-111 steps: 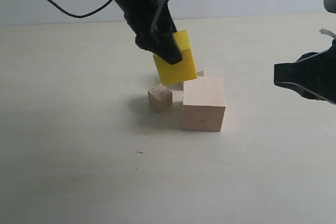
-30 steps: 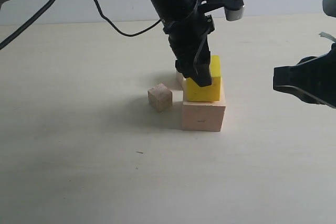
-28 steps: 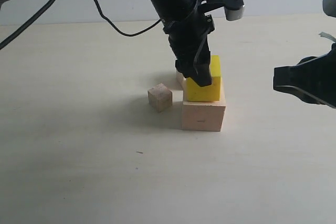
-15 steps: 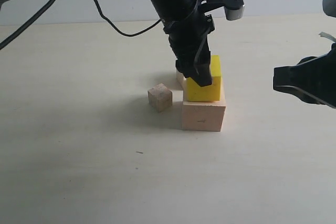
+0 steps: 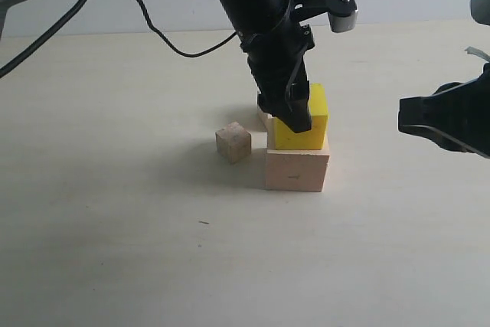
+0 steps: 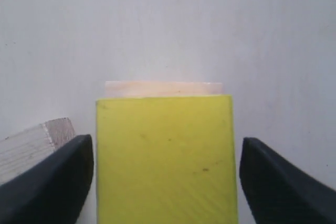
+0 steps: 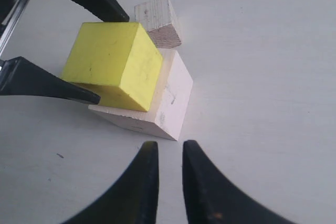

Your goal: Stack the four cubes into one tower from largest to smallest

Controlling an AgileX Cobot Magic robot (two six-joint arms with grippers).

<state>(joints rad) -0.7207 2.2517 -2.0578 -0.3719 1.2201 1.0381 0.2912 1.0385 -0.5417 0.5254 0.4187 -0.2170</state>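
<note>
**Exterior view.** The left gripper reaches down from above and straddles the yellow cube. That cube sits on top of the large pale cube, which stands on the desk. One tan cube stands alone on the desk, just left of the stack and not touching it. A corner of a second tan cube shows behind the stack, mostly hidden by the arm. I cannot tell which of the two is larger. The right gripper hangs well to the right of the stack, tips pointing toward it.

**Left wrist view.** The left jaws stand wide, one on each side of the yellow cube, with a thin strip of desk visible between each jaw and the cube. It is straddled, not squeezed. A strip of the large pale cube shows past its far edge. A tan cube lies just outside one jaw.

**Right wrist view.** The right gripper has its jaws narrow, with a slim gap and nothing in it. They point at the near corner of the large pale cube.

**Judgement.** Two tiers are stacked. Both tan cubes lie on the left side of the stack, so the left arm is nearer. It must first lift straight up, clear of the yellow cube.
</note>
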